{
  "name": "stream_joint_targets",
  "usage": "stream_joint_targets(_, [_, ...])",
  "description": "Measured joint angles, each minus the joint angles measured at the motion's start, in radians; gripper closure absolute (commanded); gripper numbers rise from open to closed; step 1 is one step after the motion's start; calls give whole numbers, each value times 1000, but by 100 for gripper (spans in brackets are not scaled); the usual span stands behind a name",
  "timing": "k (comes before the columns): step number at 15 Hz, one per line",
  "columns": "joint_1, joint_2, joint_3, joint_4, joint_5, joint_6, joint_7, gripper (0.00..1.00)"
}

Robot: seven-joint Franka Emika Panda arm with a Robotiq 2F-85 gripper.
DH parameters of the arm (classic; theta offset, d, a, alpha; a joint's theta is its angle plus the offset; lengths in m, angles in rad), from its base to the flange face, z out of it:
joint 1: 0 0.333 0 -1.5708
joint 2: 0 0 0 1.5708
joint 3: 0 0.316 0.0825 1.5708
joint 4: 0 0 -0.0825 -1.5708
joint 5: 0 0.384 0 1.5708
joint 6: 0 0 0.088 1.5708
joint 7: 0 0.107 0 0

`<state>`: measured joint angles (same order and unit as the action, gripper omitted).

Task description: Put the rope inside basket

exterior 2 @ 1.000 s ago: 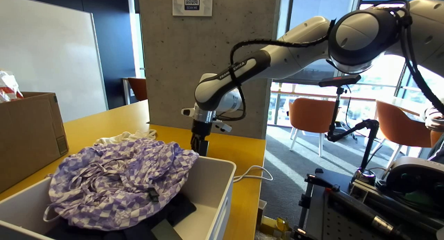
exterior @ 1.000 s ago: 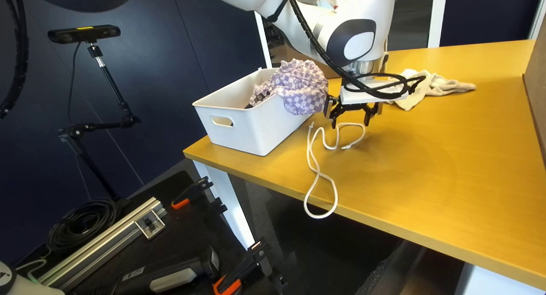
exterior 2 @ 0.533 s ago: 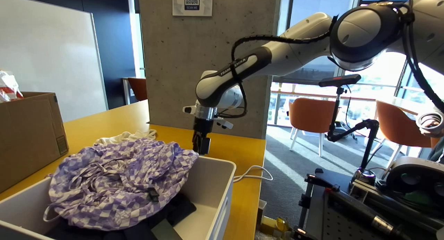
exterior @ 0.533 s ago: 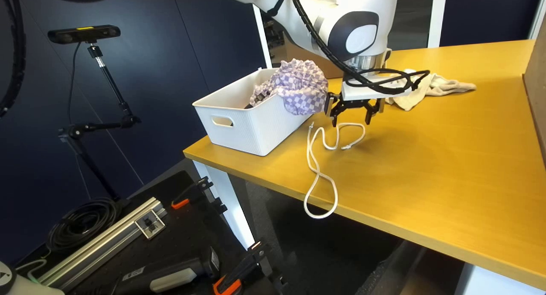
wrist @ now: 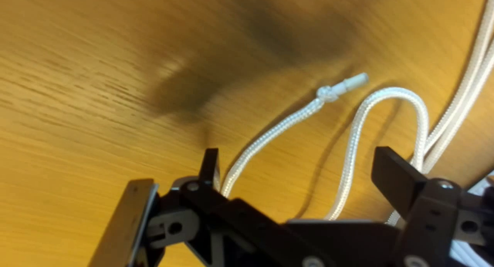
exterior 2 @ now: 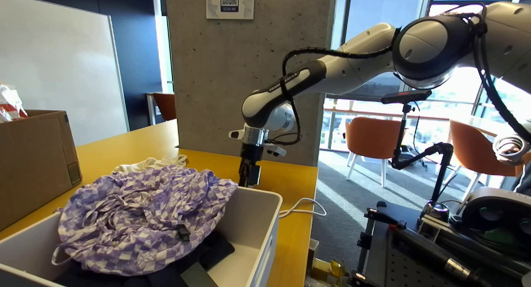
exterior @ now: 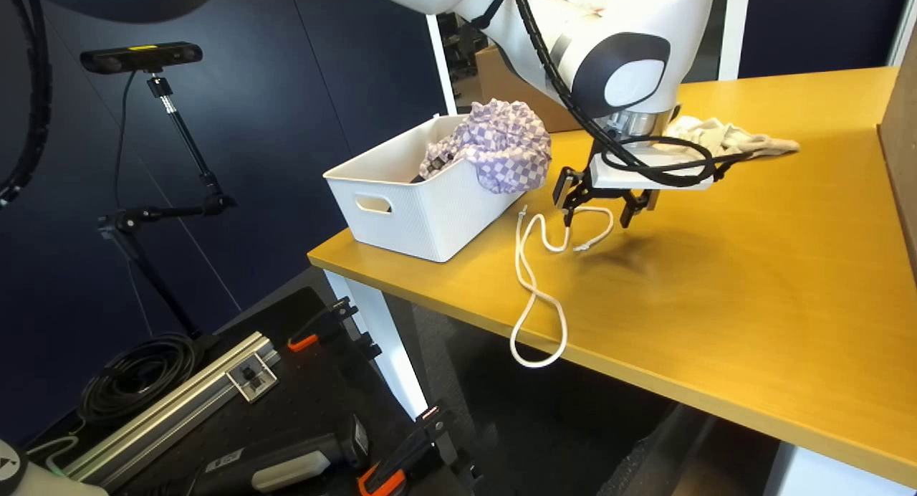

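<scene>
"Gripper (wrist: 296, 159) has shifted sideways, jaws spread above the rope (wrist: 349, 159)."

"Progress?"

"Ungripped, it lies on the table (exterior: 752, 281), one loop past the edge, outside the basket (exterior: 405, 223). Grasp and delivery appear to remain."

In an exterior view, sunlight (exterior 2: 338, 198) is striping carpet (exterior 2: 332, 224) past the right edge of the bench (exterior 2: 290, 181), near windows (exterior 2: 381, 7); a pillar (exterior 2: 244, 50) is standing at its far right corner.
</scene>
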<state>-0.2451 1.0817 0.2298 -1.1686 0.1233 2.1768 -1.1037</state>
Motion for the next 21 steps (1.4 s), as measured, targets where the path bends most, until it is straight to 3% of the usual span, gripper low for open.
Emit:
stream_joint_targets(10, [10,88,-1,135,5,-104,0,0])
stream_joint_targets(21, [105,151,0,258,5,-186,1,0])
